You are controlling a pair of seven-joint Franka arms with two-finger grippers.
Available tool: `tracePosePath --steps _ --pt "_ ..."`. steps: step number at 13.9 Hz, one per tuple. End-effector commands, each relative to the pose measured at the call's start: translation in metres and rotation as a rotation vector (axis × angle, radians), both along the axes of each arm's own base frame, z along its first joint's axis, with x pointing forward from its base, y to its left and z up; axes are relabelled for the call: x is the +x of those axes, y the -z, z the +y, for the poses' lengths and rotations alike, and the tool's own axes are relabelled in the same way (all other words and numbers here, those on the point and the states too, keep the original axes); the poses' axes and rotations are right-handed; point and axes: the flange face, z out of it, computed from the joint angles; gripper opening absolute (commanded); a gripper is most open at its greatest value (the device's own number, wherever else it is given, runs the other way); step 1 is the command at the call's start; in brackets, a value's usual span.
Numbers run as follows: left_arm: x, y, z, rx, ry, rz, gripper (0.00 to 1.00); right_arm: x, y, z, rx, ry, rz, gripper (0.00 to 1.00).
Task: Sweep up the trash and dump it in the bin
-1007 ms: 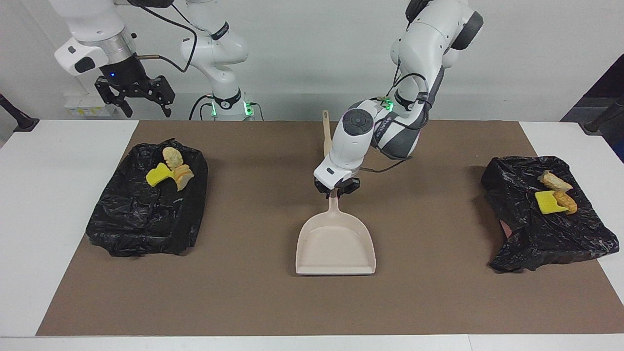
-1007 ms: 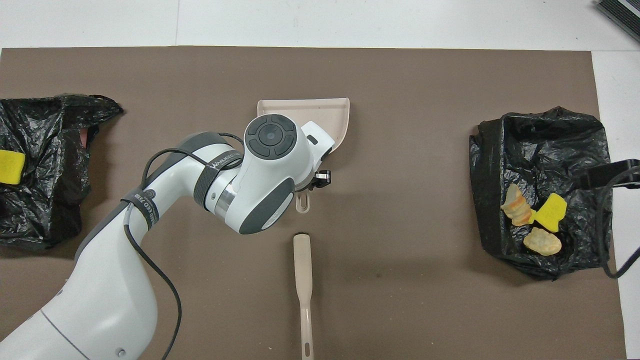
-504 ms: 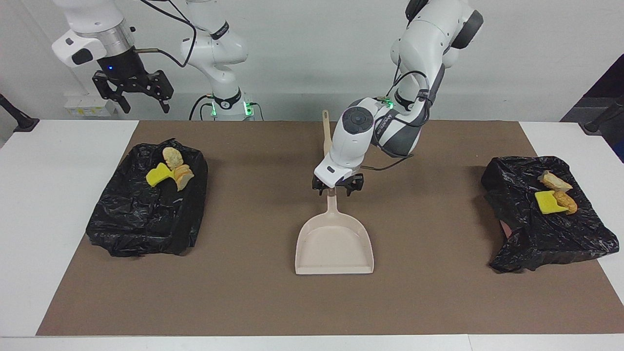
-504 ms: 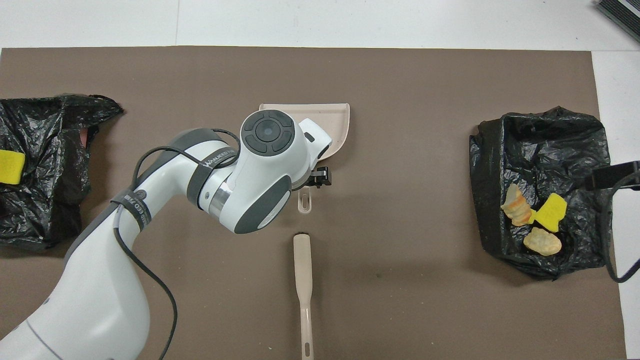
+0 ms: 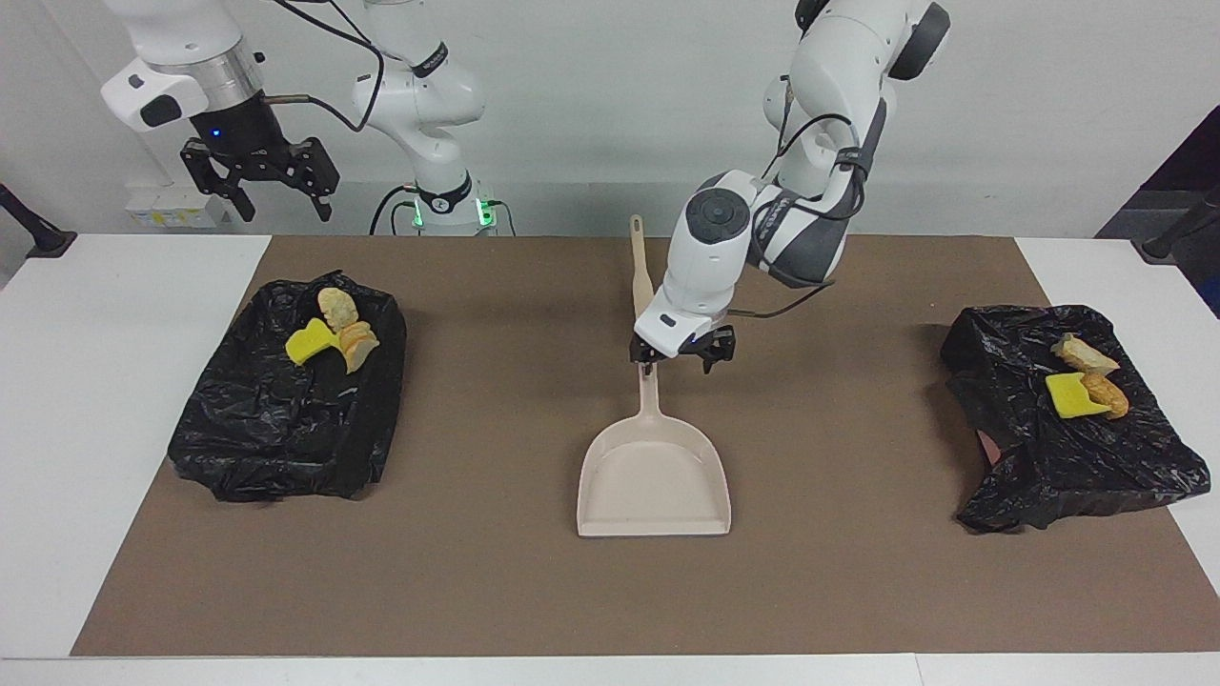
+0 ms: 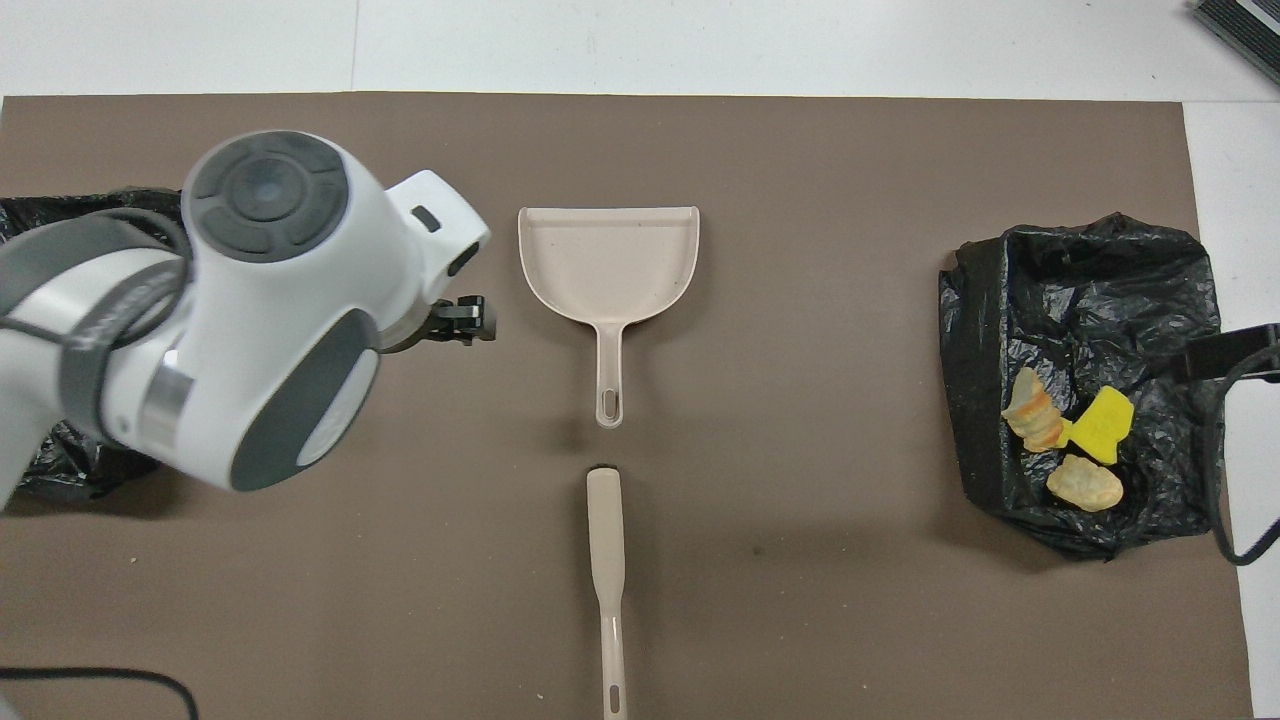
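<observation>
On the brown table mat, two bins lined with crumpled black plastic bags are being used as the resting places of the trash: one lined bin at the right arm's end, the other lined bin at the left arm's end. Every scrap in view is lying inside one of them. A yellow sponge wedge with pale foam chunks is sitting in the first, and a second yellow wedge with tan crumbly pieces in the second. No scrap is being seen loose on the mat.

Between the bins, the beige plastic dustpan is lying flat and alone, its handle pointing toward the robots. Half a second earlier its handle was directly under the left gripper; now that gripper is being lifted away up and to the side, toward the second bin, jaws spread wide and nothing held. The beige long-handled brush is lying nearer to the robots, just clear of the dustpan's handle tip.

High over the first bin's end, the right gripper is being kept waiting, likewise spread and empty.

With the tool released and the trash binned, the task is judged to be finishing.
</observation>
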Motion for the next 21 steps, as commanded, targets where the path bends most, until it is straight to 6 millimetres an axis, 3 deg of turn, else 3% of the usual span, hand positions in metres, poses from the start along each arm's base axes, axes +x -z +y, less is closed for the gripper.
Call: tracePosePath --steps 1,4,9,14,21 --pt "-0.02 -0.042 0.063 -0.074 0.016 0.023 1.0 -0.01 -0.001 -0.002 -0.01 -0.028 0.009 1.0" --pt "-0.039 -0.086 0.126 -0.094 0.099 0.047 1.0 -0.01 0.001 -0.006 -0.007 -0.023 0.014 1.0" --pt "-0.045 -0.139 0.201 -0.159 0.122 0.074 1.0 -0.011 0.001 -0.007 -0.007 -0.021 0.013 1.0" --pt "-0.034 -0.158 0.21 -0.15 0.107 0.079 1.0 -0.012 0.001 -0.007 -0.006 -0.023 0.013 1.0" --pt "-0.042 -0.156 0.209 -0.114 0.103 0.064 1.0 -0.013 0.001 -0.008 -0.005 -0.021 0.014 1.0"
